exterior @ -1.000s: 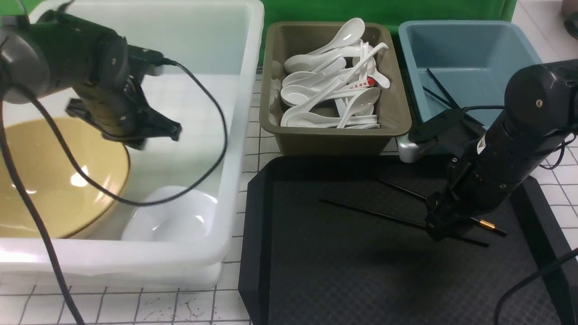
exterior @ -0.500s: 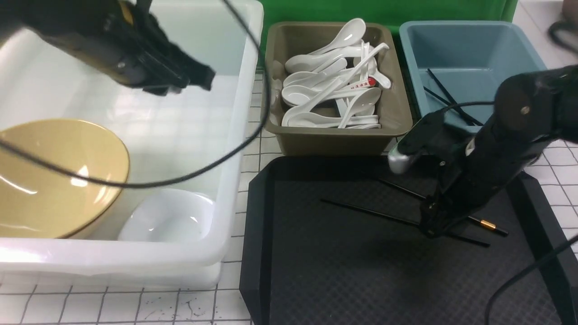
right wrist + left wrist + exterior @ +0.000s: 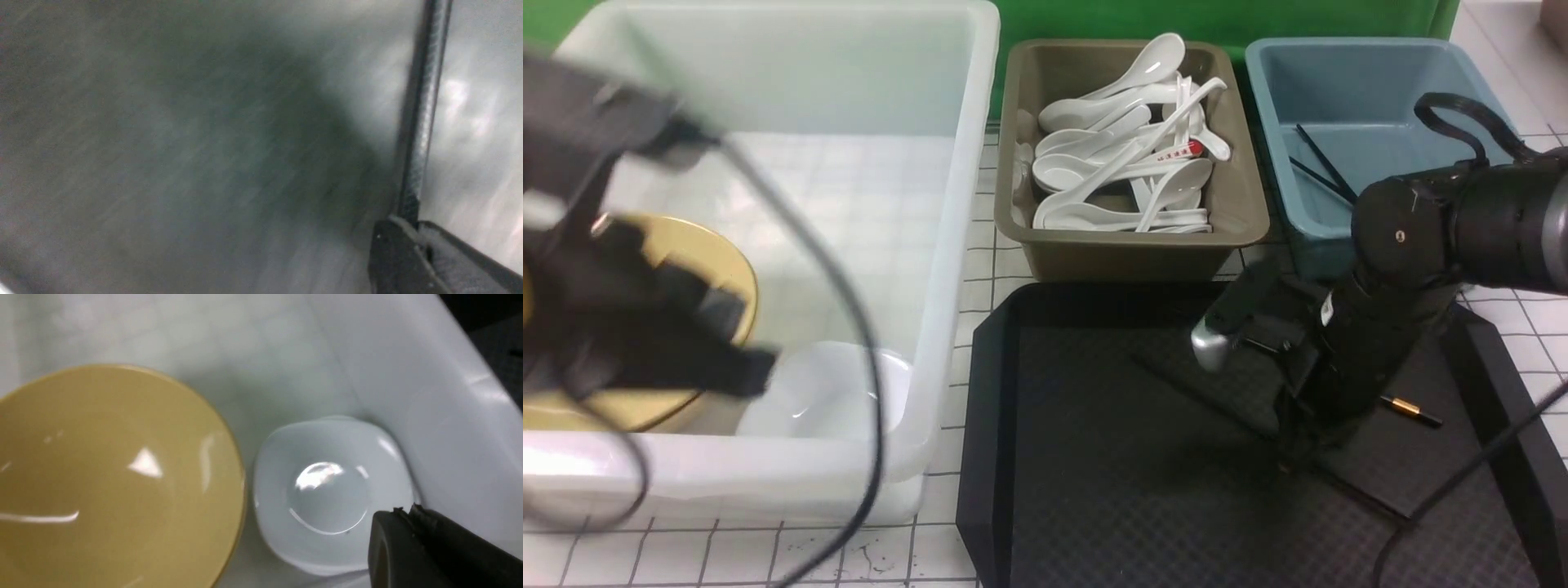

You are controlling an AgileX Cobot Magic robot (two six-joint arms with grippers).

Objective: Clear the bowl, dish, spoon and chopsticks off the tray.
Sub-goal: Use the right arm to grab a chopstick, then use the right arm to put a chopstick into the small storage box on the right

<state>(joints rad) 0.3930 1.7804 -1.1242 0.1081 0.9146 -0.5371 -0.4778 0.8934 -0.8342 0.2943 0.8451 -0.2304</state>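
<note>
My right pincer (image 3: 416, 230) is closed tight on one of the chopsticks (image 3: 423, 102) near the tray's (image 3: 1094, 506) middle. The stick's long axis runs straight out from my jaws, slantwise across the tray.

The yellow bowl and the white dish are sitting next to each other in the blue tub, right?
Wrong tub. The bowl and dish sit next to each other in the big white tub, as the front view shows.
</note>
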